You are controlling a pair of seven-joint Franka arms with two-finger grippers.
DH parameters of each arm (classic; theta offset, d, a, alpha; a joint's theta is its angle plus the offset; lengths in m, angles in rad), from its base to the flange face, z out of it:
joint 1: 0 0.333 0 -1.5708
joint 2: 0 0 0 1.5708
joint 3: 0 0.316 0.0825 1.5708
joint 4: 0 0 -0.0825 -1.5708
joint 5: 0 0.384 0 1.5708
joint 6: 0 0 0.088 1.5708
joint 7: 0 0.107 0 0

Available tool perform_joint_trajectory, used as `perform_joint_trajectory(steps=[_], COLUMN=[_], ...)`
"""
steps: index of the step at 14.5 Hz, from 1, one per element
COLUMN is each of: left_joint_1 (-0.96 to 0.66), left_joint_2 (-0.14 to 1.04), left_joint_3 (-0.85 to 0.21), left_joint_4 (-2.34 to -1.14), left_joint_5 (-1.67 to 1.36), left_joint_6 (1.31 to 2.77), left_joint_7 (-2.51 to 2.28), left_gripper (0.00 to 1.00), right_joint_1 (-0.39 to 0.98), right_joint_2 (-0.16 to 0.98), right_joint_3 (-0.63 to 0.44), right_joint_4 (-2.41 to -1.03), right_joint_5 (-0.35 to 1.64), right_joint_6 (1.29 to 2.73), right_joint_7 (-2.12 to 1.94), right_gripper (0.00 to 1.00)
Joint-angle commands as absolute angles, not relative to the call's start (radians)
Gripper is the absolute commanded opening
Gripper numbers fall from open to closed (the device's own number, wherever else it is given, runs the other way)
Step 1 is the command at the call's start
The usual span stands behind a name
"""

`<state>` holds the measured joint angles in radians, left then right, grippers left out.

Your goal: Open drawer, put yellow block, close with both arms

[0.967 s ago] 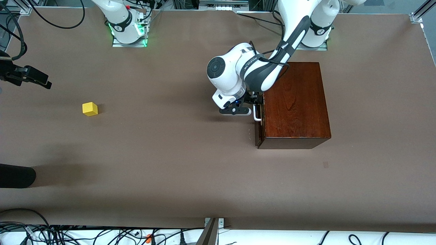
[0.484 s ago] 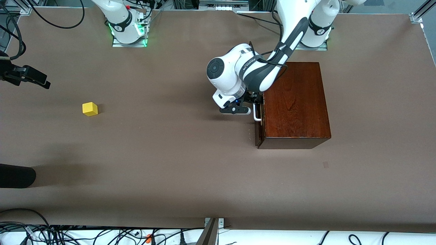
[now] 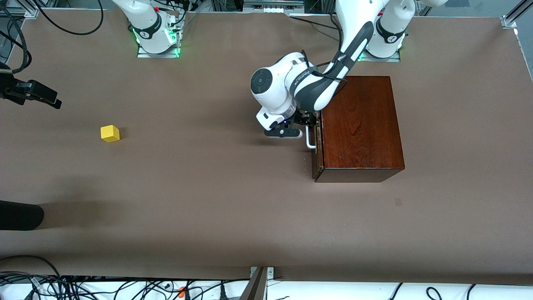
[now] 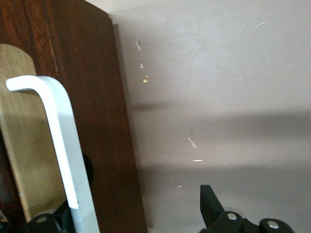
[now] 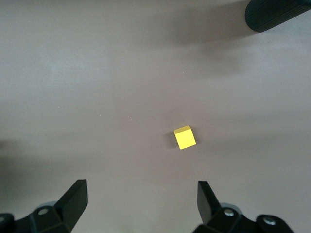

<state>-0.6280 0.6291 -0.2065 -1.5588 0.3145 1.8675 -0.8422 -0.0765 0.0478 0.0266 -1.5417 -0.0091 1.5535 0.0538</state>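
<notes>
The dark reddish-brown wooden box stands toward the left arm's end of the table. Its drawer is slid out by a narrow gap. My left gripper is at the white handle, open. In the left wrist view one finger sits hooked inside the handle, against the drawer front, and the other finger stands clear over the table. The yellow block lies on the table toward the right arm's end. My right gripper hovers open over the table near the block, holding nothing.
A black cylinder reaches in from the table edge at the right arm's end, nearer the front camera than the block. Cables lie along the table's front edge. Brown tabletop spreads between block and box.
The drawer has slid slightly out of the box toward the right arm's end, with the left gripper and handle moving with it. The right gripper and the block have stayed put.
</notes>
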Motion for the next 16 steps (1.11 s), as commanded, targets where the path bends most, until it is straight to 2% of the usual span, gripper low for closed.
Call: perform_joint_trajectory(steps=[1, 7, 11, 16], left_joint_1=[-0.630, -0.635, -0.667, -0.667], left_joint_2=[0.635, 0.647, 0.702, 0.715], left_joint_3=[-0.207, -0.207, -0.209, -0.209], left_joint_4=[-1.545, -1.511, -1.462, -1.439], left_joint_5=[0.238, 0.118, 0.107, 0.106], left_joint_6=[1.940, 2.063, 2.075, 2.114], left_joint_7=[-0.848, -0.847, -0.847, -0.847], left_gripper=[1.00, 1.00, 1.00, 1.00], right_joint_1=[-0.087, -0.087, -0.087, -0.089], right_joint_2=[0.046, 0.046, 0.046, 0.044], right_joint_3=[0.034, 0.034, 0.034, 0.032], right_joint_4=[-1.529, -1.528, -1.529, -1.528], right_joint_5=[-0.018, -0.018, -0.018, -0.026], right_joint_6=[1.549, 1.548, 1.548, 1.546], right_joint_7=[0.049, 0.049, 0.049, 0.043], right_gripper=[1.00, 1.00, 1.00, 1.00])
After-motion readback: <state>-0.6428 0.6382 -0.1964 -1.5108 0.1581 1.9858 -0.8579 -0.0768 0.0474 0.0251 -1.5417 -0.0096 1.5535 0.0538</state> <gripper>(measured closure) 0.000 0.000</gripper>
